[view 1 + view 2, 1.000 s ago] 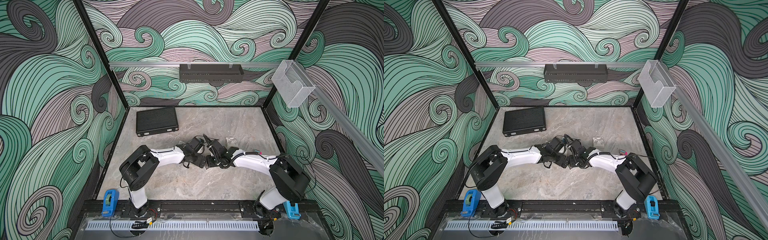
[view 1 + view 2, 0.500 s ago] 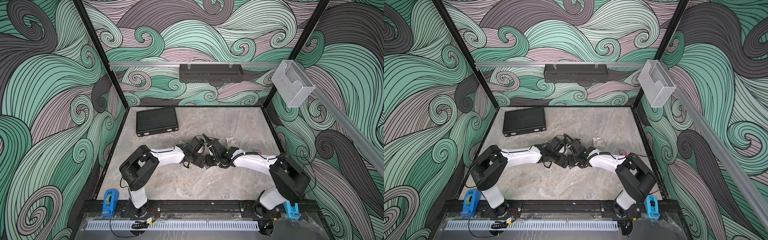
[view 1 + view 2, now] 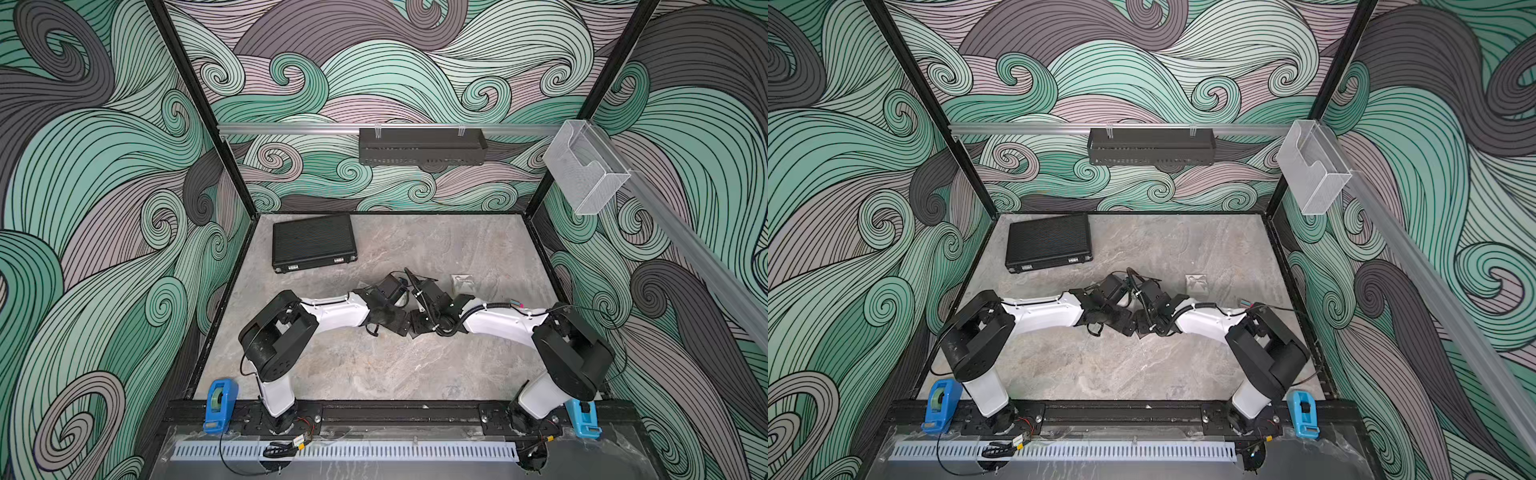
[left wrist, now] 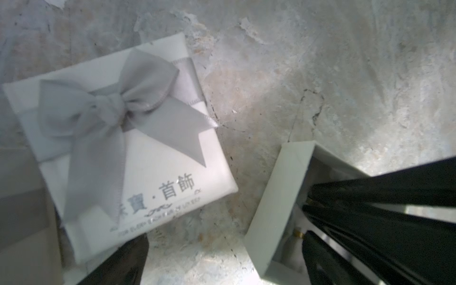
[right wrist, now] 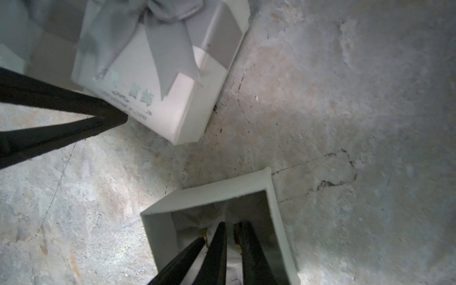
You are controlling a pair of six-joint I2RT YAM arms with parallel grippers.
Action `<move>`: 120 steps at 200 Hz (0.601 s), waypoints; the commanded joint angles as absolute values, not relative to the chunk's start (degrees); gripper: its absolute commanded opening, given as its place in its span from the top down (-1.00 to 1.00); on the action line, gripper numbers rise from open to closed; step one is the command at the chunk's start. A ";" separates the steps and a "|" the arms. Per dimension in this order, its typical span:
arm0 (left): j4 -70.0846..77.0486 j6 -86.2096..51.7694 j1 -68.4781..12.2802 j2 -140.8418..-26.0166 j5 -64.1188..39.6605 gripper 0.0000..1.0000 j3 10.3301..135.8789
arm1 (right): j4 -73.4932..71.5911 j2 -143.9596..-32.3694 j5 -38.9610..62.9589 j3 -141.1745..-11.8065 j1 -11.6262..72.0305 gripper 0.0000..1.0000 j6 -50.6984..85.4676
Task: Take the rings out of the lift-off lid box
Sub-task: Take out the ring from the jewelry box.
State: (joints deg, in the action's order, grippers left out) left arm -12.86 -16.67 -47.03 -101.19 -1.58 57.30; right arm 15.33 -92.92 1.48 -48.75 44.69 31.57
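The lid [image 4: 153, 158] is laid beside the box [image 5: 158, 237], in the middle of the table [image 4: 320, 74]. The right gripper [image 5: 229, 229] is dipped inside, nearly closed; a held ring cannot be made out. The left gripper [image 4: 86, 212] is spread wide. No rings are seen out.

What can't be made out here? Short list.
- Rings only partly visible, as bits of gold: in the right wrist view the right gripper hides part of the open box and shadows its floor.
- That gripper's tips sit too deep to show whether they hold anything.
- Both top views: the arms cover nearly all of the box and the lid, which the left wrist view shows plainly.
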 commanded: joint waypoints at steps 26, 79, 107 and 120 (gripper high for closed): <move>-14.15 -16.35 -47.07 -102.67 -2.11 -0.96 59.24 | 15.82 -93.77 0.66 -49.04 44.97 0.92 31.78; -14.58 -16.34 -47.11 -103.02 -2.29 -0.96 59.68 | 16.08 -91.64 0.91 -49.09 44.98 1.00 30.91; -15.02 -16.09 -47.07 -103.36 -2.46 -0.96 60.18 | 15.37 -89.79 1.35 -48.37 44.97 1.00 30.16; -15.12 -16.15 -47.02 -103.51 -2.46 -0.96 60.29 | 14.37 -88.72 1.79 -47.51 44.99 1.00 30.02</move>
State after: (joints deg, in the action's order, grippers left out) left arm -13.28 -16.58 -47.03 -102.24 -1.83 58.43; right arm 15.40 -91.61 1.52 -48.71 44.69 30.61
